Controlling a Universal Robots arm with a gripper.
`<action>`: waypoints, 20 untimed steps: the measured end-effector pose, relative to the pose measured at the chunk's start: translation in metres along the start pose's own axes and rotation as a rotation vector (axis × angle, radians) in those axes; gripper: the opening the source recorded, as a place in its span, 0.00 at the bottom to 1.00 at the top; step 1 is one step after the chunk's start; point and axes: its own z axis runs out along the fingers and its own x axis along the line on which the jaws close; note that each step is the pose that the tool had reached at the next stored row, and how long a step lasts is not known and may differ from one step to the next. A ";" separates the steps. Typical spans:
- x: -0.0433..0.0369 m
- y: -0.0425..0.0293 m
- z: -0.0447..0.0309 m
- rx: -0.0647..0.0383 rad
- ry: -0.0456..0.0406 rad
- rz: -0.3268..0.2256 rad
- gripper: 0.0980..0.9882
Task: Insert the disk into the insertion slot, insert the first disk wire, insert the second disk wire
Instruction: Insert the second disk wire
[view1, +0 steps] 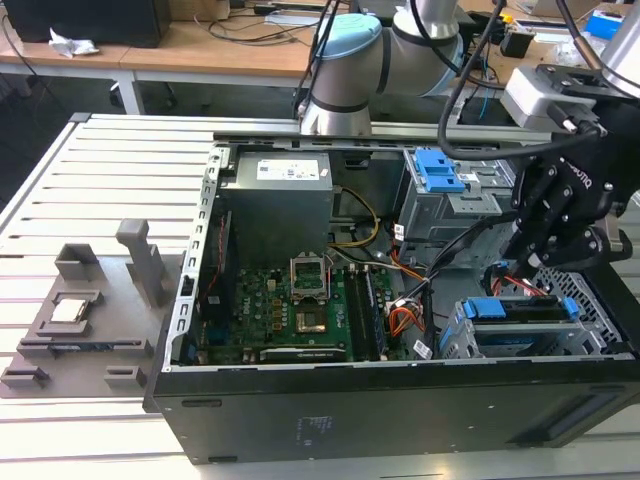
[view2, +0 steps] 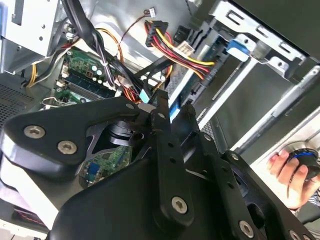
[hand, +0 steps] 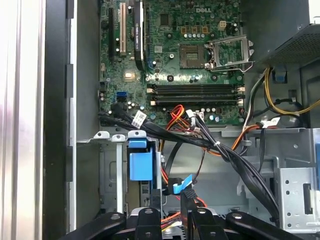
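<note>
The disk (view1: 522, 309), silver with a bright blue carrier, lies inside the insertion slot (view1: 458, 342), a grey perforated metal bay at the case's corner on the exterior view's right. Its blue carrier tab (hand: 138, 164) shows in the first wrist view. My black gripper (view1: 518, 262) hangs just above the disk's back end. In both wrist views the gripper (hand: 175, 211) (view2: 174, 112) is part open at a thin black disk wire with a blue tab (hand: 181, 186) (view2: 172, 106). The wire's connector end is hidden behind the fingers.
The open case holds the green motherboard (view1: 290, 310), a grey power supply (view1: 275, 200) and a taller drive cage with a blue latch (view1: 437, 170). Red, yellow and black cable bundles (hand: 215, 145) cross beside the slot. A hand (view2: 287, 172) shows outside the case. A grey fixture (view1: 80, 310) sits on the slatted table.
</note>
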 end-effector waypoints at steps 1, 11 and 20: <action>-0.0020 0.0002 0.0005 0.000 0.0000 0.000 0.23; -0.0067 0.0112 0.0101 0.000 0.0073 -0.023 0.23; -0.0068 0.0115 0.0137 0.000 0.0632 -0.031 0.23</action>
